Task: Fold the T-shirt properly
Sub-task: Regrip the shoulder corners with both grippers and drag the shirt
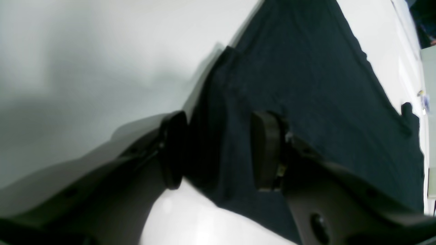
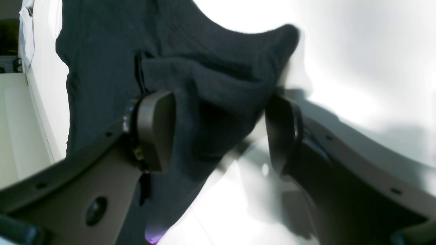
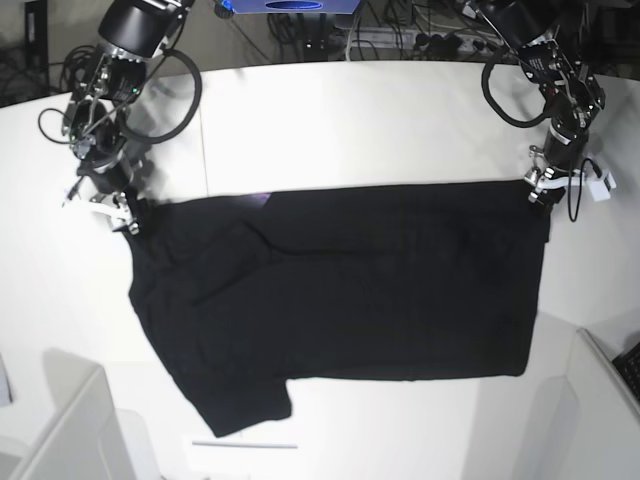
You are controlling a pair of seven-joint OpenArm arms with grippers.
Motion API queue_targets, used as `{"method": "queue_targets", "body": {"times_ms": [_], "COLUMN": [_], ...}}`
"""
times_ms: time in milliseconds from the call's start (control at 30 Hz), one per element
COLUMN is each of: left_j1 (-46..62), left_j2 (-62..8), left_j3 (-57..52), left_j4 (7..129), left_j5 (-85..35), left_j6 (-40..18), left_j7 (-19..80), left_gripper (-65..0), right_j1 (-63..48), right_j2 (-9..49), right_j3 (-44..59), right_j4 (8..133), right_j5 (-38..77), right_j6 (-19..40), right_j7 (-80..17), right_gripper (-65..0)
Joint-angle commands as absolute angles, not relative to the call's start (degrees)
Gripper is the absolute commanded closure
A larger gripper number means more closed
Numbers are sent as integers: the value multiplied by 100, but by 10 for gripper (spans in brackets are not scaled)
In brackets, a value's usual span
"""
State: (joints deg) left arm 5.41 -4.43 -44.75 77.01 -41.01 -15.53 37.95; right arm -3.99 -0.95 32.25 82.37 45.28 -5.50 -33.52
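Note:
The black T-shirt (image 3: 350, 290) lies spread on the white table (image 3: 350, 120), plain side up, one sleeve pointing to the front left. At the shirt's far right corner, my left gripper (image 3: 540, 192) stands low. In the left wrist view its jaws (image 1: 219, 151) are apart and straddle the cloth's edge (image 1: 306, 85). My right gripper (image 3: 125, 218) is at the far left corner. Its pads (image 2: 219, 132) stand wide around a raised bunch of cloth (image 2: 211, 88), with a gap at the right pad. A purple sliver (image 2: 155, 234) peeks out under the hem.
Cables and a power strip (image 3: 420, 40) run behind the table's far edge. A pale box-like panel (image 3: 70, 430) stands at the front left and another (image 3: 600, 400) at the front right. A white camera bracket sits on the left arm's wrist.

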Motion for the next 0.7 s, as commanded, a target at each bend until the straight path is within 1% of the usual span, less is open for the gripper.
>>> {"method": "queue_targets", "body": {"times_ms": [0, 100, 133, 200, 267, 300, 333, 400, 467, 667], "left_j1": [532, 532, 532, 532, 532, 532, 532, 532, 532, 602], "left_j2": [-470, -470, -470, -470, -470, -488, -532, -567, -585, -743], "left_j3": [-4444, -4426, -4426, -4453, -4470, -4470, -4453, -4435, -4426, -4418], "left_j4": [7723, 7723, 7723, 7723, 7723, 7723, 7723, 7723, 7714, 7723], "left_j5": [-4040, -4040, -4040, -4040, -4040, -4040, -4040, -4040, -4040, -4040], "left_j6": [-1516, -1516, -1516, -1516, -1516, -1516, -1516, -1516, -1516, -1516], "left_j7": [3960, 3960, 3960, 3960, 3960, 3960, 3960, 3960, 3960, 3978], "left_gripper": [-288, -288, -286, -273, -209, -163, -102, 0, 0, 0], "right_j1": [-382, -382, -391, -391, -391, -382, -382, -321, -277, -277], "right_j2": [-66, -66, -66, -66, -57, -57, -57, -57, -57, -57], "right_j3": [3231, 3257, 3257, 3257, 3257, 3257, 3257, 3266, 3266, 3468], "right_j4": [8251, 8251, 8251, 8251, 8251, 8242, 8207, 8127, 7969, 7829], "right_j5": [4470, 4470, 4470, 4470, 4470, 4470, 4470, 4479, 4479, 4479], "right_j6": [-620, -620, -611, -611, -602, -593, -593, -593, -593, -593], "right_j7": [-3407, -3407, -3407, -3407, -3407, -3407, -3407, -3407, -3398, -3196], "right_gripper": [-390, -387, -372, -315, -234, -195, -155, -89, -5, 0]}}
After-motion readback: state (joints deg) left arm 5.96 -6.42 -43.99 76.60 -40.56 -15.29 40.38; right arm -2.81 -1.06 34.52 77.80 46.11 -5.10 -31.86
